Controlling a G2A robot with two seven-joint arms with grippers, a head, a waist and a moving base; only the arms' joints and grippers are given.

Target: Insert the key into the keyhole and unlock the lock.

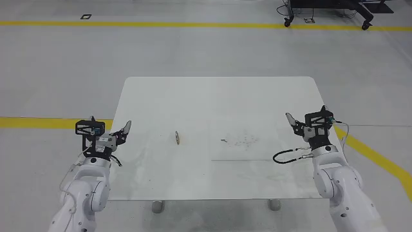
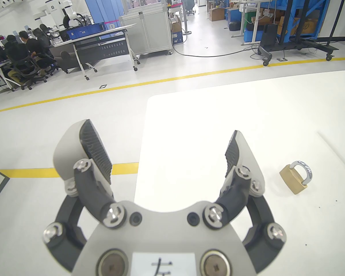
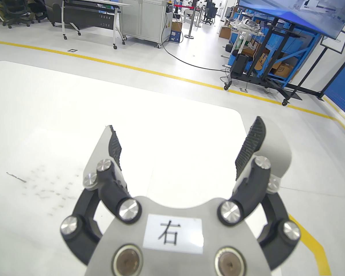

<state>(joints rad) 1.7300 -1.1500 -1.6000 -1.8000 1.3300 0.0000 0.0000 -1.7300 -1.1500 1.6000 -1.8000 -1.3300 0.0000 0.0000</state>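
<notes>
While left pincer [image 2: 161,142] and right pincer [image 3: 185,133] gape released, brass lock [image 2: 295,178] on table [image 2: 218,110]

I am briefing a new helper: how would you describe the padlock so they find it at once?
On the white rectangular table, look nearer the left hand. The small brass padlock with a silver shackle lies there, the only golden thing on it.

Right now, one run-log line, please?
stage: nothing grasped | left gripper: jaws open, empty | right gripper: jaws open, empty | padlock: lying on table | key: on table, apart from padlock
</notes>
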